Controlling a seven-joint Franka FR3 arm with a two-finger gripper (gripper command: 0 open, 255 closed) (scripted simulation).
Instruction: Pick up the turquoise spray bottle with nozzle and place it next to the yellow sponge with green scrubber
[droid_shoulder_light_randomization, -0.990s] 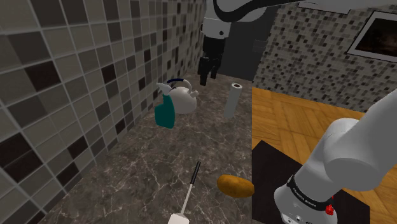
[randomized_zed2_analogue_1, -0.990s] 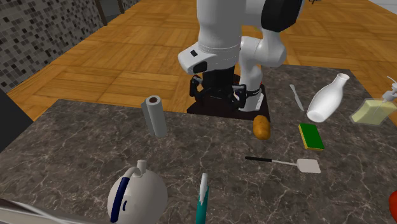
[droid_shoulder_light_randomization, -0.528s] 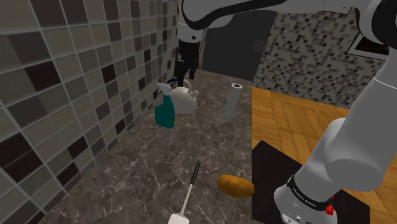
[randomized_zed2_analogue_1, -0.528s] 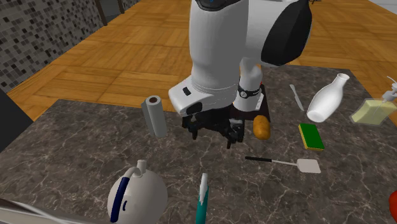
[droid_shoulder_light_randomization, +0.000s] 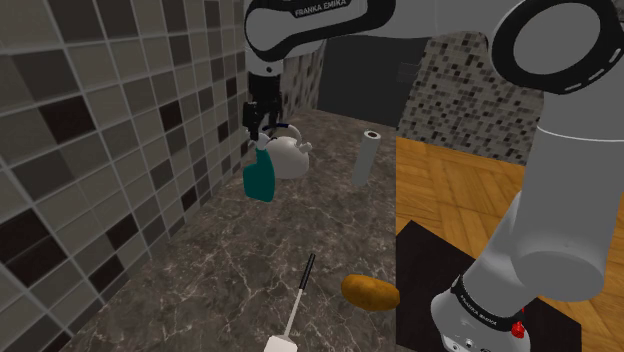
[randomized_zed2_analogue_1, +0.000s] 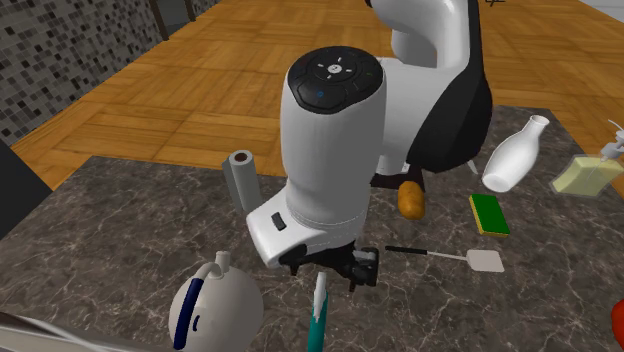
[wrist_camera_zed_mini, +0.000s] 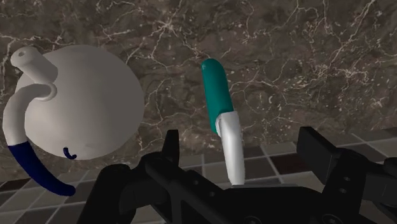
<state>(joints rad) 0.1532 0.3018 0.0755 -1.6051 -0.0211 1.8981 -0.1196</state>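
Since half a second ago, my gripper has shifted left in the shoulder view and hangs, fingers spread, above the turquoise spray bottle, left of centre. I line up across its narrow side because the white kettle crowds it, possibly touching. The sponge lies at the second exterior view's right.

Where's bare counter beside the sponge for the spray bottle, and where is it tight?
Bare countertop lies on the second exterior view's right of the sponge, below the yellow block. Tighter: the potato on its other side, the white bottle above it, the spatula below it.
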